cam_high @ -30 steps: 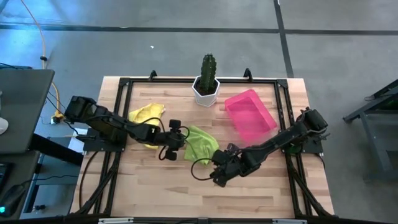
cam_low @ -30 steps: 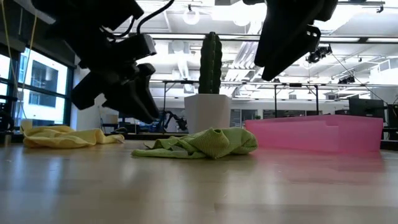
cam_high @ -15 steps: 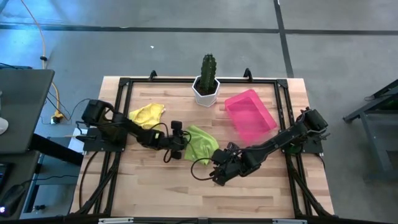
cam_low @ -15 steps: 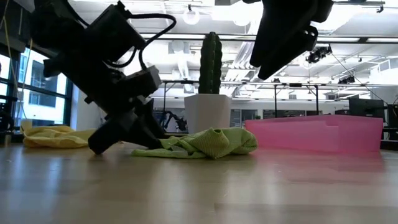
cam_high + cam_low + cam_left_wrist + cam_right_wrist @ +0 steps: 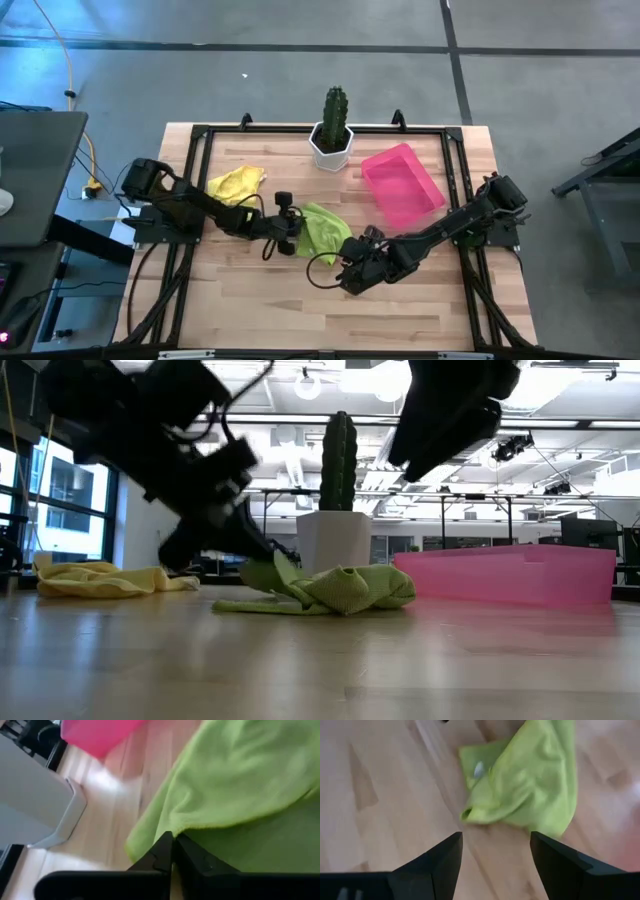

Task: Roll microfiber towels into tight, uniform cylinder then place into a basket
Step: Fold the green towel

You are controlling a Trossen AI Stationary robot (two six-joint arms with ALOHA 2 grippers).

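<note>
The lime green towel (image 5: 322, 232) lies crumpled at the table's middle, resting on its underside. My left gripper (image 5: 293, 225) reaches in from the left and is shut on the towel's left edge. My right gripper (image 5: 345, 268) hovers open just near and right of this towel, touching nothing; its right wrist view looks down on the cloth (image 5: 530, 780). The yellow towel (image 5: 237, 183) lies bunched at the far left. The pink basket (image 5: 402, 187) stands at the far right, with no towel in it. My left gripper pinches the lime green towel's left edge (image 5: 170, 827) between its two fingertips (image 5: 162, 851). The fingers come from the table's left, slanting down. The pinched flap (image 5: 268, 570) stands lifted off the wood, while the remainder of the cloth stays on the table.
A white hexagonal pot with a cactus (image 5: 332, 140) stands at the far edge's middle, between the yellow towel and the basket. A black frame (image 5: 195, 180) runs around the tabletop. Bare wood (image 5: 330, 320) spans the near half.
My left gripper has sunk and tipped downward while going right toward the lime green towel, and has taken hold of its left edge. That edge now stands raised off the table; the remainder of the towel has stayed put.
</note>
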